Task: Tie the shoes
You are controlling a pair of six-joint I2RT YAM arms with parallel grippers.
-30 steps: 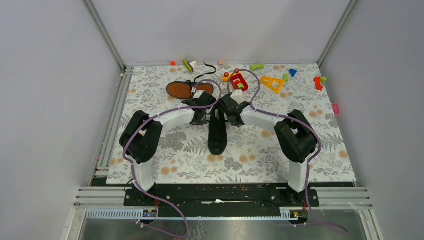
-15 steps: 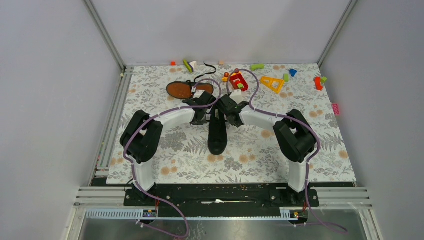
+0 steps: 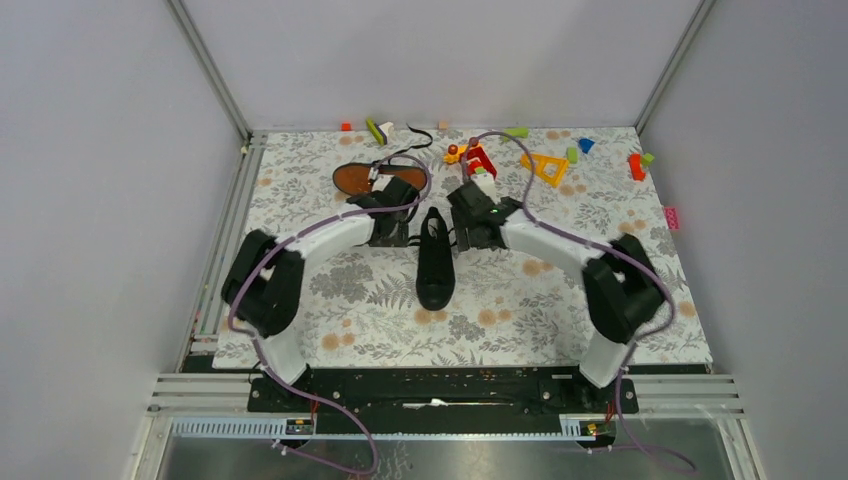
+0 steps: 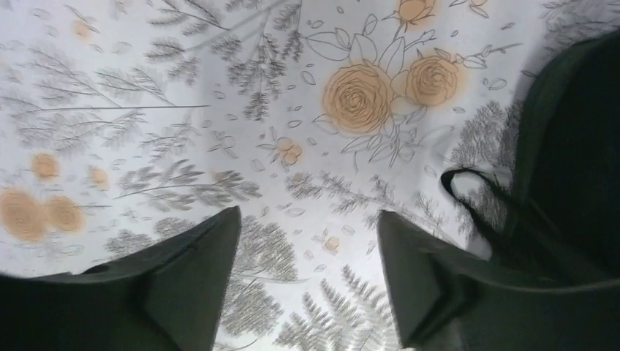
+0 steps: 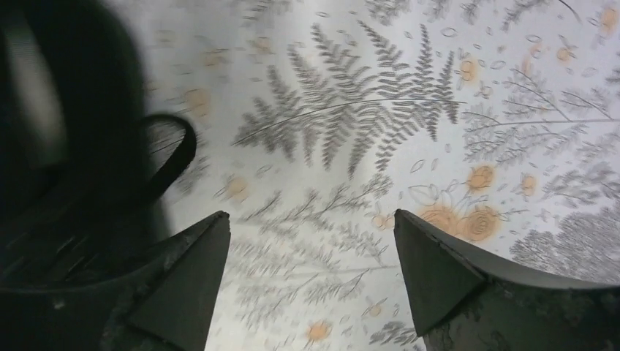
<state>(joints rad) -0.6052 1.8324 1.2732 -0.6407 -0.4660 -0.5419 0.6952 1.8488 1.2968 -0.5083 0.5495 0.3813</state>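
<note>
Shoes: two black low-top lace-up sneakers, both on the mat.
Upright sneaker [image 3: 435, 265]: one, mid-mat, standing on its sole between the two grippers, toe toward the arm bases.
Tipped sneaker [image 3: 358, 178]: one, farther back and to the left, flat orange-brown sole showing, partly hidden behind the left arm.
Lace loops: two thin black loops lying on the mat, one on each side of the upright sneaker: left loop [image 4: 468, 191], right loop [image 5: 174, 150]. Whether a knot is tied, cannot tell.
Loose lace strand [image 3: 412, 142]: one, black, curving from the tipped sneaker toward the back wall.
Left gripper [image 4: 307, 219]: released, jaws apart, only mat between them; just left of the upright sneaker.
Right gripper [image 5: 311, 219]: released, jaws wide apart, only mat between them; just right of the same sneaker.
Floral-print mat [image 3: 520, 310]: one, under everything.
Small colourful plastic toy blocks [image 3: 545, 167]: about a dozen along the far edge, some clustered, exact count unclear.
Pink block [image 3: 673, 217]: one, alone at the right edge.
</note>
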